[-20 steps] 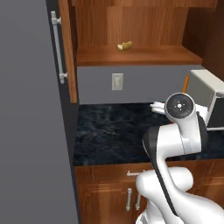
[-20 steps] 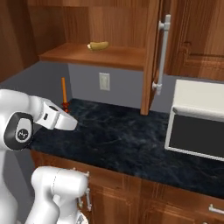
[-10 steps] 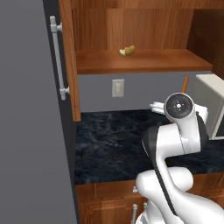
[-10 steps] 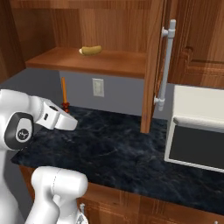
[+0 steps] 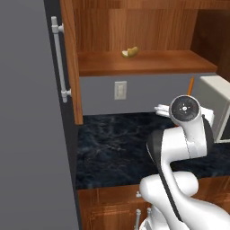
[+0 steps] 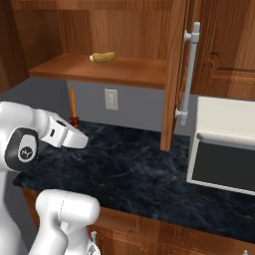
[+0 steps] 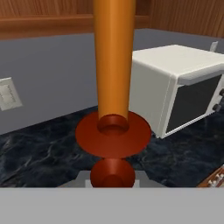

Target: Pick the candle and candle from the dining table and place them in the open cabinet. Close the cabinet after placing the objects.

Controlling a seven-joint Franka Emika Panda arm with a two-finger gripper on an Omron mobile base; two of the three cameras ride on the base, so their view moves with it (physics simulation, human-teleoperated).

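Note:
The thin orange candle [image 7: 113, 65] with its dark red holder stands upright close in front of the hand camera, and my gripper [image 7: 113, 180] is shut on the holder's base. From the right base view the candle [image 6: 72, 102] rises at the tip of my hand, above the black counter and just under the left end of the cabinet shelf [image 6: 99, 70]. In the left base view the candle [image 5: 192, 84] pokes up behind my arm. The cabinet [image 5: 139, 63] is open, its door [image 5: 69, 63] swung out. The dining table is out of view.
A yellow banana-like fruit [image 5: 130, 52] lies on the cabinet shelf. A white microwave [image 6: 224, 144] stands on the black stone counter [image 5: 112, 143] at the right. A wall outlet [image 6: 110, 98] sits below the shelf. The right door [image 6: 177, 74] with its steel handle [image 6: 190, 69] hangs open.
The whole picture has shifted as the base drives: the cabinet now sits lower and larger in both base views. My arm holds the candle in the same pose.

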